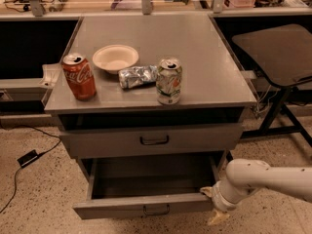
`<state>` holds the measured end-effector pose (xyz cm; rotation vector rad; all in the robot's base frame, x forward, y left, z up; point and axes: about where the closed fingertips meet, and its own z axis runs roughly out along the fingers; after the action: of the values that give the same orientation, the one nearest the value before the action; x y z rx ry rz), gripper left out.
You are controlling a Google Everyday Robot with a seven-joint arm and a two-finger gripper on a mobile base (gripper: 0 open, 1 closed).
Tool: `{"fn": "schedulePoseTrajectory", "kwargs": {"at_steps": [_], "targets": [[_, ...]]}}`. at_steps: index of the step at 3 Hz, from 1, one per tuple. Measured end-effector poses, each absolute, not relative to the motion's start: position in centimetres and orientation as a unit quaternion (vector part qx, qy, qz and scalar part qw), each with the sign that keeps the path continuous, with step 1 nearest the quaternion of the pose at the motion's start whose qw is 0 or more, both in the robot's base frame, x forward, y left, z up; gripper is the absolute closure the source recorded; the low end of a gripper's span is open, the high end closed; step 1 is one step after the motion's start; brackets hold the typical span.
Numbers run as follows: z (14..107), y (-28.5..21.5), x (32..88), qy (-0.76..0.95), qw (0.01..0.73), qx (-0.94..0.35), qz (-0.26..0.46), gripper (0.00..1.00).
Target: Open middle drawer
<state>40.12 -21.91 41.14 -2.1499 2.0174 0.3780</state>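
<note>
The middle drawer is a wide grey metal drawer with a small dark loop handle at its centre. It stands pulled out, and its empty inside shows. My gripper is at the right end of the drawer's front panel, on a white arm that comes in from the right. Its two cream fingertips stand apart and grip the panel's top edge. The drawer above is shut.
On the cabinet top stand a red cola can, a white bowl, a crumpled foil bag and a green-and-white can. A dark chair is at the right. A cable and adapter lie on the floor at the left.
</note>
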Motion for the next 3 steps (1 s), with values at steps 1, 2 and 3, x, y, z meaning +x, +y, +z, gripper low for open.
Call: {"fn": "schedulePoseTrajectory", "kwargs": {"at_steps": [1,2,3], "targets": [[41.5,-21.7,39.3,0.672,0.083,-0.723,0.136,0.38],[41.6,-21.7,39.4,0.672,0.083,-0.723,0.136,0.38],[42.5,-21.3,37.5,0.662,0.082,-0.729,0.154,0.38]]}}
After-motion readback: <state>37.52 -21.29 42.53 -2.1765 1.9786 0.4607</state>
